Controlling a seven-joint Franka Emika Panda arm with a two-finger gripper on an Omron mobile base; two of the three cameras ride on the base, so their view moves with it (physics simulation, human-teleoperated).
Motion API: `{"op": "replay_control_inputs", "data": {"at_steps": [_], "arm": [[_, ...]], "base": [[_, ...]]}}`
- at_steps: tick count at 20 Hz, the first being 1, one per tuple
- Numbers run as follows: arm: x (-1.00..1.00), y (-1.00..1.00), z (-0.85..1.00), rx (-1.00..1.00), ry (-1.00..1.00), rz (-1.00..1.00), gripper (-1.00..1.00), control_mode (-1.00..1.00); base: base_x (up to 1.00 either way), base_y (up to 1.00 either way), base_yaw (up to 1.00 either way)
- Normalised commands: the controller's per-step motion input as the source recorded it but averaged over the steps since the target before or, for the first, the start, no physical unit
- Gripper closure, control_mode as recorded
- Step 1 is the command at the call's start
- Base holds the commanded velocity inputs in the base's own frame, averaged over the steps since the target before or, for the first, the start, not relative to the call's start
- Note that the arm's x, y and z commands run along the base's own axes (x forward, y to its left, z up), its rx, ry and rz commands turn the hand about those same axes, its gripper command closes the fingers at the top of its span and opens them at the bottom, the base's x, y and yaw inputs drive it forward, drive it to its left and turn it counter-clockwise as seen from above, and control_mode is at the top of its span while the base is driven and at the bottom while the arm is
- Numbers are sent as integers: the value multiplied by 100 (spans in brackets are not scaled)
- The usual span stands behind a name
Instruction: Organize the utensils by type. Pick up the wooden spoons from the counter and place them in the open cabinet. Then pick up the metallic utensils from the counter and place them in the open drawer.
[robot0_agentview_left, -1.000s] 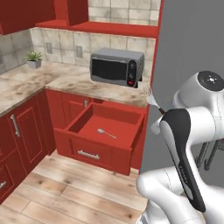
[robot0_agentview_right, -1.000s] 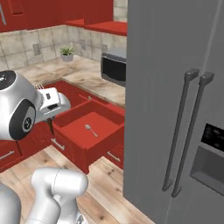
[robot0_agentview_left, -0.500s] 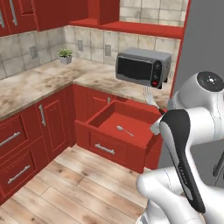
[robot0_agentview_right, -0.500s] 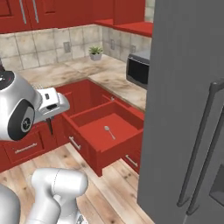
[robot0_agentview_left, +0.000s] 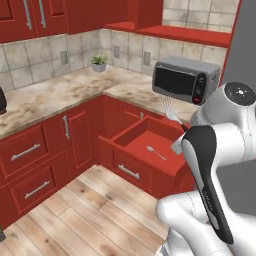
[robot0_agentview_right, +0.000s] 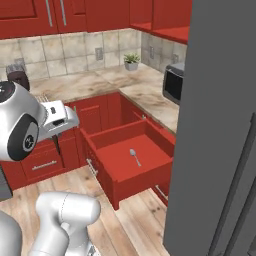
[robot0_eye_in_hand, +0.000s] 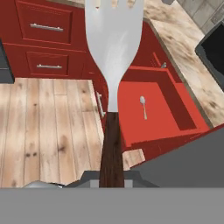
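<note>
Up close, the fingers (robot0_eye_in_hand: 111, 181) clamp the fork (robot0_eye_in_hand: 114, 61); base views add the spoon (robot0_agentview_right: 134, 156) in the drawer (robot0_agentview_right: 120, 187).

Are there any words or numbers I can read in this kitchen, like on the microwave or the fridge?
No readable text anywhere.
Microwave: its control panel shows small marks, too blurred to read.
Fridge: plain grey, no label.
Fork in the hand and spoon in the open drawer: no writing.

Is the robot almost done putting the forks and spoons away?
Partly. The silver spoon already lies inside the open drawer. The hand is shut on the fork, carried near the drawer, so that one is left to drop in. The wooden spoons can't be checked from here.
</note>
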Motion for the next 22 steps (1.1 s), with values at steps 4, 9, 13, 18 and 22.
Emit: {"op": "replay_control_inputs", "data": {"at_steps": [4,9,13,18,22], "arm": [[0,0,0,0,0,0,100,100],[0,0,0,0,0,0,100,100],[0,0,0,0,0,0,100,100],[0,0,0,0,0,0,100,100],[0,0,0,0,0,0,100,100]], "base": [[19,-66,27],[31,-56,27],[28,-53,26],[24,-51,26],[12,-25,21]]}}
